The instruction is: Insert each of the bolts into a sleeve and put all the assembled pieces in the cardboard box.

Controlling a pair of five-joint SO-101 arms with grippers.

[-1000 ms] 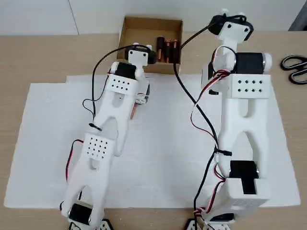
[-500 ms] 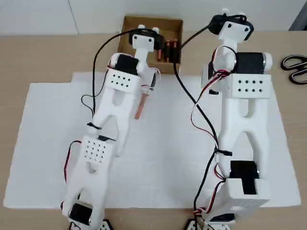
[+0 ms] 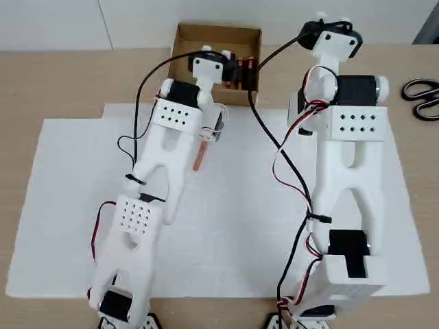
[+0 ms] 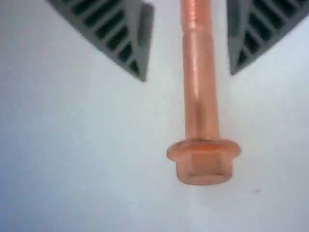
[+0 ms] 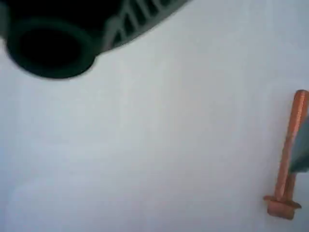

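High view, biggest first: what's down there?

Wooden desk (image 3: 68, 75), with a white sheet (image 3: 233, 226) over most of it, likely padding so small parts don't roll. The left arm (image 3: 171, 130) and right arm (image 3: 350, 151) both stretch across it.

And the cardboard box (image 3: 184, 41)?

It sits at the sheet's far edge, just past the left arm. The finished pieces (image 3: 245, 72) lie against its right wall, so I'd judge the task well along.

The tools?

The left tool (image 4: 186, 67) is open around the bolt's upper stem. The head lies on the sheet, like the rest of the bolt. The right tool (image 5: 72, 24) looks clenched on a dark sleeve (image 5: 50, 71), open end outward, presumably offered as the socket. Bolt and sleeve are well apart.

What's different from a second ago?

Then the left arm stooped low, with the bolt tucked under it at the sheet. It has lifted, and the bolt lies on the sheet in plain sight. In the last half second it drew back slightly from the box. The right arm hasn't budged.
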